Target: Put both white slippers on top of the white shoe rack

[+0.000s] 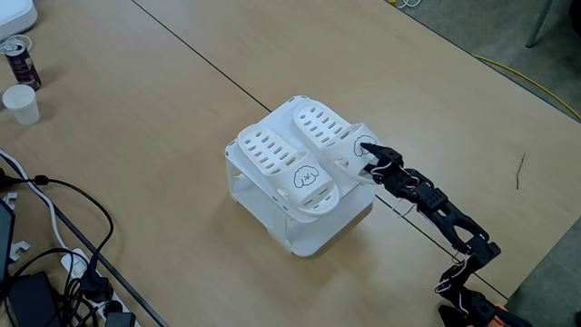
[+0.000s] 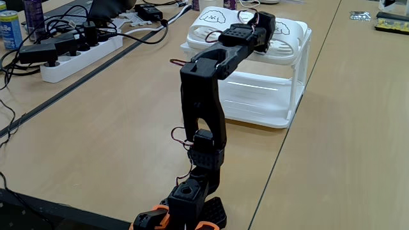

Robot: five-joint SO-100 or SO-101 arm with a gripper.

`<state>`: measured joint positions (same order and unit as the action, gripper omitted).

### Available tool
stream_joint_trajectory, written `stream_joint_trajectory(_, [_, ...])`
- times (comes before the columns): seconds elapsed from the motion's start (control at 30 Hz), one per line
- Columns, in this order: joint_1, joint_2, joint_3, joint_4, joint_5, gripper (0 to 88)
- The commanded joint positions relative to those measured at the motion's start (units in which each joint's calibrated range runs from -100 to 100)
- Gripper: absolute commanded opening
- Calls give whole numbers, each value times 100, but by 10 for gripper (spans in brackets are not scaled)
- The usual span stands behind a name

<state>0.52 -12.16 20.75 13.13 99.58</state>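
Observation:
The white shoe rack [image 1: 313,227] stands mid-table, and both white slippers lie side by side on its flat top. The left slipper [image 1: 281,159] shows its puppy face near the toe. The right slipper [image 1: 320,127] has its toe at the rack's right edge. My black gripper [image 1: 367,162] reaches in from the lower right and sits right at that toe, touching or clasping it; the jaws' gap is hidden. From behind the arm, the gripper [image 2: 263,29] is down at the right slipper's toe.
A can [image 1: 18,59] and a paper cup [image 1: 20,102] stand at the table's far left. Cables and a power strip [image 1: 64,263] crowd the lower left corner. In the view from behind the arm, a power strip [image 2: 83,48] lies left of the rack.

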Motion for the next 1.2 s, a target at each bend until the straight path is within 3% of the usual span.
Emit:
stream_joint_trajectory(0.0, [13, -681, 202, 7, 42, 211])
stream_joint_trajectory(0.6, [844, -1447, 401, 7, 42, 205])
stream_joint_trajectory(1.17, [425, -1455, 744, 15, 42, 205])
